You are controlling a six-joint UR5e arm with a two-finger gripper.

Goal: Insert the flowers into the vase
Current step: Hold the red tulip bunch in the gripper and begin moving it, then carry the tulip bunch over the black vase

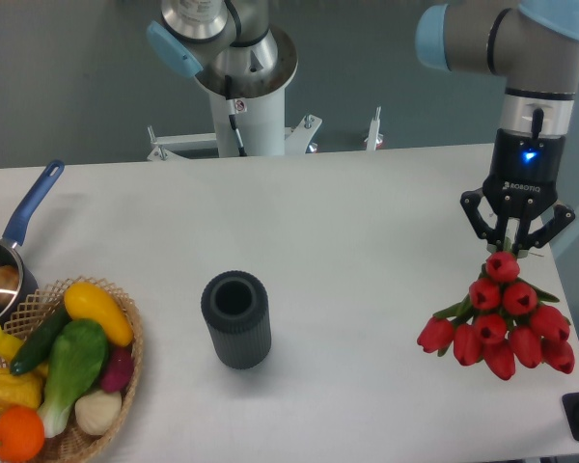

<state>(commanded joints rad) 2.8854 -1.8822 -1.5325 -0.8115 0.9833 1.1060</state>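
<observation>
The flowers (pixel 502 323), a bunch of red tulip buds with a few green leaves, are at the right side of the table near its front edge. My gripper (pixel 515 247) points down at a slant over the top end of the bunch. Its fingers are drawn together on the stems just above the uppermost bud, and the stems themselves are hidden behind them. The vase (pixel 236 320), dark grey and ribbed, stands upright left of the table's middle with its round mouth open upward. It is far to the left of the gripper.
A wicker basket (pixel 125 371) of colourful vegetables sits at the front left corner. A blue-handled saucepan (pixel 24 207) is behind it at the left edge. The arm's white base (pixel 239 96) stands at the back. The table's right edge runs close to the flowers.
</observation>
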